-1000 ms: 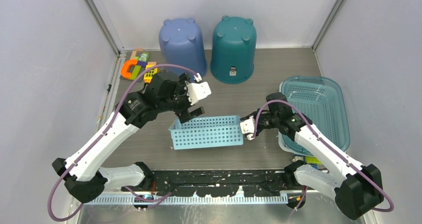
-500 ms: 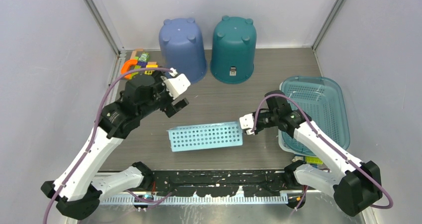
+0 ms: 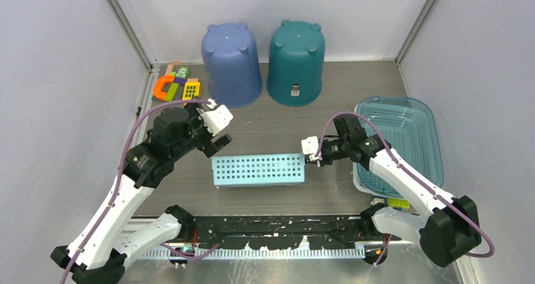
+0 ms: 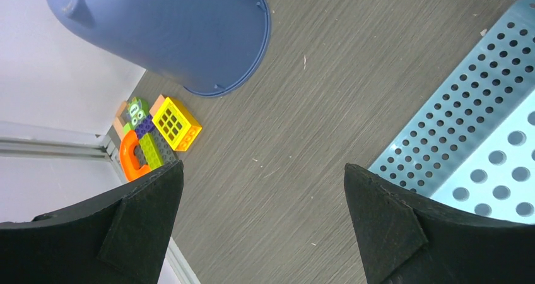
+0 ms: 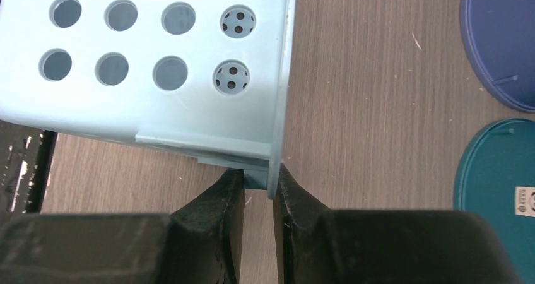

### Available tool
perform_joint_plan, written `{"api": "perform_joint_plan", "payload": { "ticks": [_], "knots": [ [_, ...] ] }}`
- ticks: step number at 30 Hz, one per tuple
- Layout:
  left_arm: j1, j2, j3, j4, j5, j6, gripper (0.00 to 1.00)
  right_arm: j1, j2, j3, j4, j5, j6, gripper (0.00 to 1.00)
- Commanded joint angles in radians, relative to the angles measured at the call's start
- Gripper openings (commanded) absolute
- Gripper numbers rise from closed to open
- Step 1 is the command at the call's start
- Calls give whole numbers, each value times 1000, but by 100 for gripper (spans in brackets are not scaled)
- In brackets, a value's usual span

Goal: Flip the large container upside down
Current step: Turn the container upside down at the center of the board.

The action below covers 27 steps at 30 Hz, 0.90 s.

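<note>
The container (image 3: 257, 170) lies near the front middle of the bench (image 3: 284, 123). The right gripper (image 3: 310, 155) is at its right end, the left gripper (image 3: 216, 144) just behind its left end, apart from it. A basket (image 3: 435, 151) sits at the right side. At the back stand the left bucket (image 3: 232, 63) and the right bucket (image 3: 296, 60) side by side, and toy blocks (image 3: 173, 85) lie left of them.

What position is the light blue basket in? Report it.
The light blue basket is tipped onto its side: the top view shows a perforated wall facing up, no opening, and the right tool pinches its rim.
</note>
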Motion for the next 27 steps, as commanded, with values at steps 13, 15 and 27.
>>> {"api": "perform_joint_plan", "payload": {
  "ticks": [13, 15, 27],
  "knots": [
    [49, -75, -86, 122, 67, -37, 100, -40, 86, 74, 8, -133, 161, 1],
    [58, -79, -92, 123, 92, -47, 100, -43, 99, 79, 3, -144, 171, 1],
    [69, -83, -124, 118, 149, -66, 99, -53, 172, 105, -9, -149, 206, 1]
  ]
}}
